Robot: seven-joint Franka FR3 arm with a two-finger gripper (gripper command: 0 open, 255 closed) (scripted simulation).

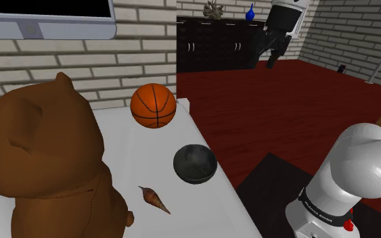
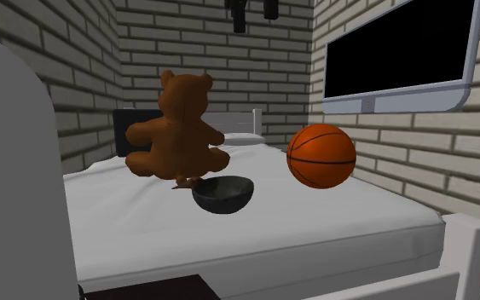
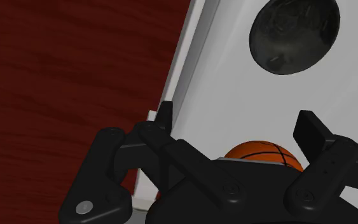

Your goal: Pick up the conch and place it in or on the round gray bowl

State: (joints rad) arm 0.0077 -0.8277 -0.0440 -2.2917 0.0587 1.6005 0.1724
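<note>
Conch (image 1: 155, 200) lay at lower centre near the bowl (image 1: 195, 163), untouched; gripper (image 3: 240, 127) hung above, fingers apart, seemingly awaiting descent.

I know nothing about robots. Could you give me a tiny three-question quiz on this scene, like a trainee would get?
1. True or false: the conch already lies in the bowl.
2. In the wrist view, the gripper is: A) open, holding nothing; B) shut on the conch; C) shut on the bowl.
3. Which thing on the bed is the largest?

Key:
1. False. The conch lies on the bed, apart from the bowl.
2. A.
3. The bear.
</note>
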